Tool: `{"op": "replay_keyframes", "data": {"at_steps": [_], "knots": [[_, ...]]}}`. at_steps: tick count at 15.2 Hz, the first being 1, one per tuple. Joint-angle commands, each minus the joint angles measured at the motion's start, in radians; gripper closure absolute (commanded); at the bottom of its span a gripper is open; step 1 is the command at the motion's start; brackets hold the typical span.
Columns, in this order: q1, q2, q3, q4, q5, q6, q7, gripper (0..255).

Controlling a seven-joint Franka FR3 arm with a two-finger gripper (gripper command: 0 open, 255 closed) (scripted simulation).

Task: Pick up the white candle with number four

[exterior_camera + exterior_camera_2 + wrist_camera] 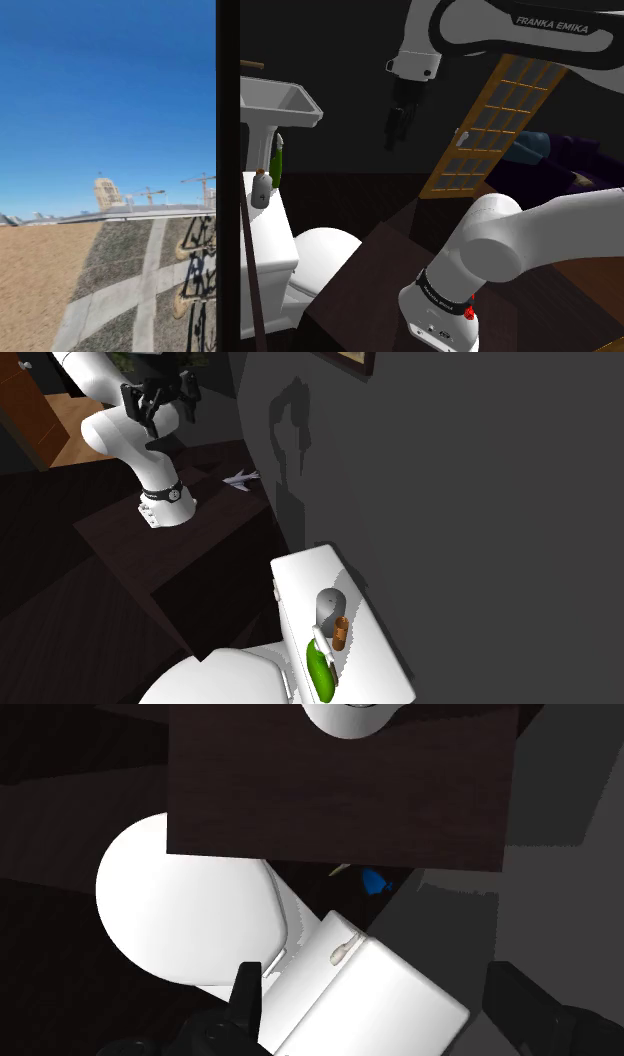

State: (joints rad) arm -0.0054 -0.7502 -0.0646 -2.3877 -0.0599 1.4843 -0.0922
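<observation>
White, grey-shaded upright candle [327, 606] stood on the white toilet tank lid [305, 572], down and to the shoulder view's left of the black two-finger gripper [398, 125], well apart; jaws spread wide.

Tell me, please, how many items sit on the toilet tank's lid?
3 clearly: a grey rounded item, a brown one beside it, and a green one toward the lid's end. A white sliver against the green one may be a fourth.
</observation>
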Motion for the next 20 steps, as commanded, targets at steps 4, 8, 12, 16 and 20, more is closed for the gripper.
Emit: {"op": "replay_keyframes", "data": {"at_steps": [4, 8, 12, 16, 20], "knots": [[0.0, 0.05, 0.027, -0.046, 0.017, 0.116, 0.06, 0], [-0.001, 0.142, 0.063, -0.085, 0.034, 0.273, 0.139, 0], [-0.003, 0.257, 0.096, -0.097, 0.041, 0.427, 0.217, 0], [-0.009, 0.392, 0.125, -0.082, 0.034, 0.571, 0.298, 0], [-0.017, 0.54, 0.15, -0.04, 0.011, 0.7, 0.384, 0]]}}
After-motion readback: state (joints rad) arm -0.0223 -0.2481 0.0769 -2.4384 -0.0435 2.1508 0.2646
